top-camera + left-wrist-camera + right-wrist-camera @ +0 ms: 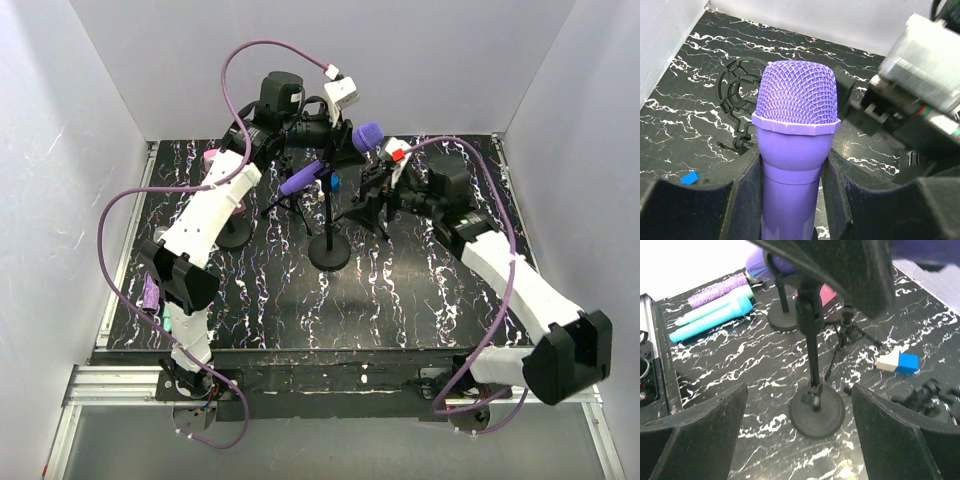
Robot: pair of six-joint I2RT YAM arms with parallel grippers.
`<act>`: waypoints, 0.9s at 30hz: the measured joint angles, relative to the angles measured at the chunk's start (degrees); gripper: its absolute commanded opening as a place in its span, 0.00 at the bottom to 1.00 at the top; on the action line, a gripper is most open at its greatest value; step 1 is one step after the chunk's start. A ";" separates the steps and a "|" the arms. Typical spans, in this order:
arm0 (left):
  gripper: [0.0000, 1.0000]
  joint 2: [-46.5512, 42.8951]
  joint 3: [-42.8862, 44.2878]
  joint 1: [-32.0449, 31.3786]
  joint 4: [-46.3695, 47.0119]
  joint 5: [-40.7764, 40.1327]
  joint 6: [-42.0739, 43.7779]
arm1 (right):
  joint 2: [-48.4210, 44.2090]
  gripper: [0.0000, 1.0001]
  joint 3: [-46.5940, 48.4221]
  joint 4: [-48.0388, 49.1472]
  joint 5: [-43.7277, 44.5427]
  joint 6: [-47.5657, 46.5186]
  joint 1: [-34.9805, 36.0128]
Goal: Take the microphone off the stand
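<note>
The purple microphone point(330, 163) slants in the clip atop the black stand point(329, 250), with its mesh head point(368, 135) raised to the right. My left gripper point(340, 140) reaches in from the left and is shut on the microphone point(796, 145) just below the head. Both pads point(742, 192) press against the purple body. My right gripper point(372, 195) hovers open to the right of the stand. In the right wrist view the stand's pole point(812, 355) and round base point(817, 412) lie ahead between the wide-spread fingers point(705, 425), which touch nothing.
A second round stand base point(235, 235) and a small tripod point(290, 200) stand left of the pole. Teal and glittery purple microphones point(710, 315) lie by the left edge, a white-and-blue block point(898, 362) lies to the right, and a black clip point(737, 92) lies on the mat.
</note>
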 measured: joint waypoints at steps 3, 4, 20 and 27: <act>0.00 -0.33 -0.70 0.02 0.52 0.00 -0.59 | 4.57 0.95 -0.24 6.71 1.22 1.40 2.27; 0.00 -0.68 -1.33 0.11 1.07 -0.13 -0.92 | 5.79 0.94 -0.57 8.94 1.73 1.68 2.99; 0.00 -1.77 -2.27 2.05 1.73 -5.05 -12.72 | 13.03 0.68 -1.88 27.47 21.77 -2.03 14.51; 0.00 -1.77 -2.27 2.14 1.73 -4.39 -14.03 | 15.34 0.02 -1.88 28.09 28.20 -2.78 16.00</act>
